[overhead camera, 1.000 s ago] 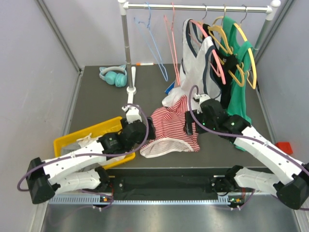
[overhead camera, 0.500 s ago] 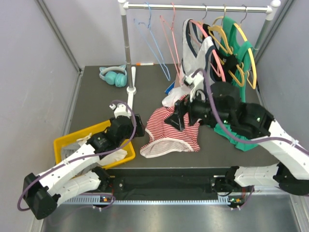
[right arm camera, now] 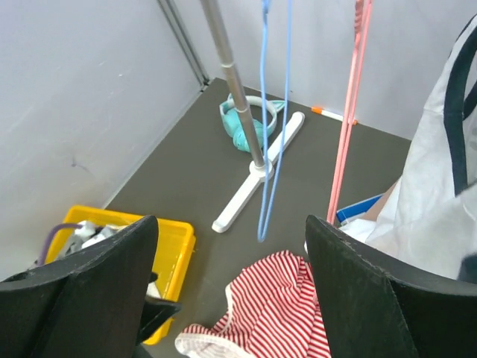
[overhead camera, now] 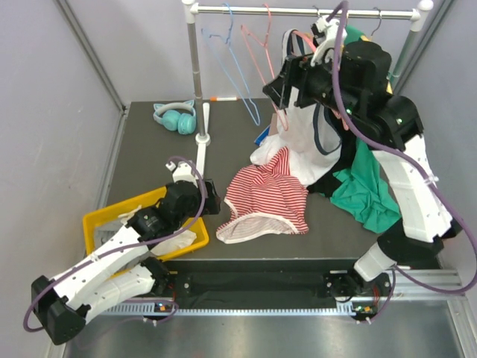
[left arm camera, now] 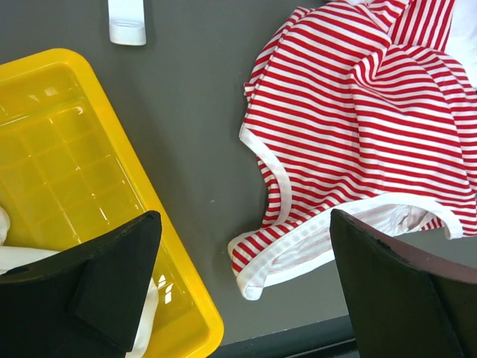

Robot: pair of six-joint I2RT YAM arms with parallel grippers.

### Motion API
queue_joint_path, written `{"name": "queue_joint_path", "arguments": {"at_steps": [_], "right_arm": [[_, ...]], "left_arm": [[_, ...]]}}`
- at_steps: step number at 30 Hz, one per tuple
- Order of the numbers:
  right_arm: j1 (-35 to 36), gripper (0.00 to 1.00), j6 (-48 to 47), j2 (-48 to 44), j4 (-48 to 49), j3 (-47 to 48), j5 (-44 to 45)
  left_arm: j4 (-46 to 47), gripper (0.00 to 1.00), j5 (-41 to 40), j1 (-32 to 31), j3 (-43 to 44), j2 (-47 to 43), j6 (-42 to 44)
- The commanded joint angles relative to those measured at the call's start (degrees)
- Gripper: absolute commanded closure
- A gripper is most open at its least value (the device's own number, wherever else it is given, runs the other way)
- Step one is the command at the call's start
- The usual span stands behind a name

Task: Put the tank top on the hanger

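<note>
The red and white striped tank top [overhead camera: 264,198] lies crumpled on the dark table; it also shows in the left wrist view [left arm camera: 358,134] and the right wrist view [right arm camera: 276,313]. The thin salmon-pink hanger [overhead camera: 260,74] hangs empty from the rail, and it shows in the right wrist view [right arm camera: 347,104] too. My right gripper [overhead camera: 283,83] is open and empty, raised high near the hanger's lower end [right arm camera: 231,224]. My left gripper [overhead camera: 212,195] is open and empty, low over the table between the yellow bin and the top's hem [left arm camera: 246,224].
A light blue hanger [overhead camera: 237,82] hangs left of the pink one. A white top with navy trim [overhead camera: 313,127] and a green garment [overhead camera: 369,186] hang at the right. The rack pole [overhead camera: 195,74], teal headphones [overhead camera: 177,117] and yellow bin [overhead camera: 100,220] stand at the left.
My right arm has risen from the tank top up to the rail, its gripper empty. My left gripper has drawn back left, off the tank top. The top stays on the table.
</note>
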Motion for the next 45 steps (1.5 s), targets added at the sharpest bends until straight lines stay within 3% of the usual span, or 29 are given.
{"name": "queue_joint_path", "arguments": {"at_steps": [1, 14, 28, 31, 34, 35, 37, 41, 45], "right_arm": [[-3.0, 0.21, 0.6, 2.9, 6.5, -0.1, -4.9], [-4.9, 0.23, -5.3, 5.9, 10.5, -6.9, 7.9], [-6.3, 0.32, -8.2, 9.1, 12.8, -11.6, 10.0], [-6.3, 0.45, -8.5, 9.9, 12.1, -11.3, 8.8], [-6.4, 0.67, -8.5, 9.7, 12.4, -11.8, 7.8], [-6.3, 0.8, -8.6, 9.4, 12.6, -11.9, 7.7], [-6.3, 0.88, -8.7, 9.3, 12.9, -11.8, 7.8], [-6.3, 1.0, -9.4, 8.3, 13.4, -11.0, 8.2], [-6.3, 1.0, -9.4, 7.5, 13.0, -9.0, 9.9]], "left_arm": [[-2.4, 0.01, -0.2, 0.2, 2.4, -1.9, 1.6], [-2.6, 0.01, -0.1, 0.2, 1.9, -2.6, 0.5], [-2.4, 0.01, 1.9, 0.2, 2.1, -3.9, 0.5], [-3.8, 0.01, 1.3, 0.2, 2.4, -5.0, -0.2], [-5.3, 0.01, 0.3, 0.2, 2.2, -6.4, -1.2], [-5.3, 0.01, 0.1, 0.2, 2.0, -6.6, -1.3], [-5.8, 0.01, 0.1, 0.2, 1.6, -7.4, -1.9], [-6.6, 0.01, 0.4, 0.2, 1.7, -7.8, -1.9], [-6.7, 0.01, -0.1, 0.2, 2.0, -7.5, -1.5]]}}
